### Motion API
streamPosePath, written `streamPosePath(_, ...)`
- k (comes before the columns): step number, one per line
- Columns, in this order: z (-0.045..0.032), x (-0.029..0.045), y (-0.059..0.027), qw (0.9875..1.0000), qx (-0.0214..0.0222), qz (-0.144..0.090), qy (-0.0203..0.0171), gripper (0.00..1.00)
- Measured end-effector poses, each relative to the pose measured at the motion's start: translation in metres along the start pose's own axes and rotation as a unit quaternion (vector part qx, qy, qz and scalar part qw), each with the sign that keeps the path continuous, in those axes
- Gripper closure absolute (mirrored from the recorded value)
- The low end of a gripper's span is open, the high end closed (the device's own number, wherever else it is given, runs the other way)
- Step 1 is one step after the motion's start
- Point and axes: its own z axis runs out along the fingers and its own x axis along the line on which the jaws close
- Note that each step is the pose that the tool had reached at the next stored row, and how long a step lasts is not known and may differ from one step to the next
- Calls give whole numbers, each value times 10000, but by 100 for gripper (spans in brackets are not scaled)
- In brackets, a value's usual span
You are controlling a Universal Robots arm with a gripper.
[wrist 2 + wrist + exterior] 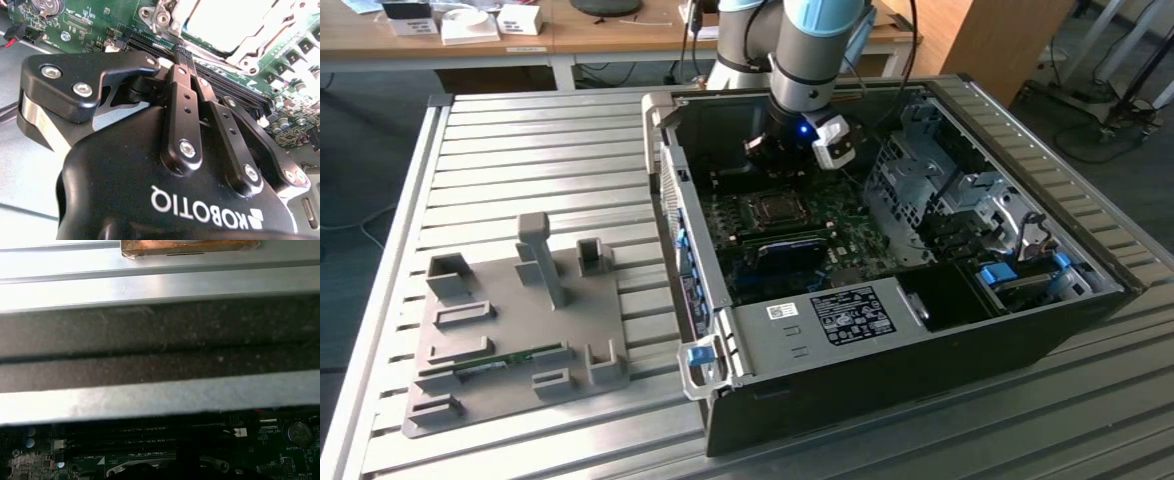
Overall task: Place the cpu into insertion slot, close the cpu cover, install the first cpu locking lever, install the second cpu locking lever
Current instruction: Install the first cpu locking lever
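Black memory slots (pixel 149 44) beside closed jaws; cpu cover (pixel 254 47) near.

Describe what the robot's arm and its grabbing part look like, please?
The arm is a silvery-grey tube with light-blue joint caps; a small blue light glows near its wrist. The end effector is glossy black, built from jointed bars with silver screws, and carries white lettering on its body.

In the exterior view, open black computer box (pixel 894 385) at 3 o'clock on a ribbed metal table (pixel 520 150), grey tray (pixel 607 305) at 8 o'clock, wooden desk (pixel 574 35) at 11 o'clock.
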Motion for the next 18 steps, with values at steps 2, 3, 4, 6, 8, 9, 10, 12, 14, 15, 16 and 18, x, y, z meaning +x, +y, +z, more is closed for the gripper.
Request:
streamPosePath(2,0,0,3,10000,3,45,-8,89)
streamPosePath(3,1,0,5,10000,4,72,-13,89)
streamPosePath(4,2,0,8,10000,5,96,-17,89)
streamPosePath(6,2,1,14,9999,7,137,-25,89)
streamPosePath(8,4,2,22,9999,9,170,-31,89)
streamPosePath(9,5,2,28,9998,10,182,-33,89)
streamPosePath(10,6,3,34,9998,10,192,-35,89)
streamPosePath(12,8,4,46,9998,9,211,-38,89)
streamPosePath(14,10,5,56,9997,0,225,-40,89)
streamPosePath(15,10,5,60,9997,-13,231,-39,89)
streamPosePath(16,11,5,63,9997,-31,237,-39,89)
streamPosePath(18,13,6,69,9997,-63,251,-38,89)
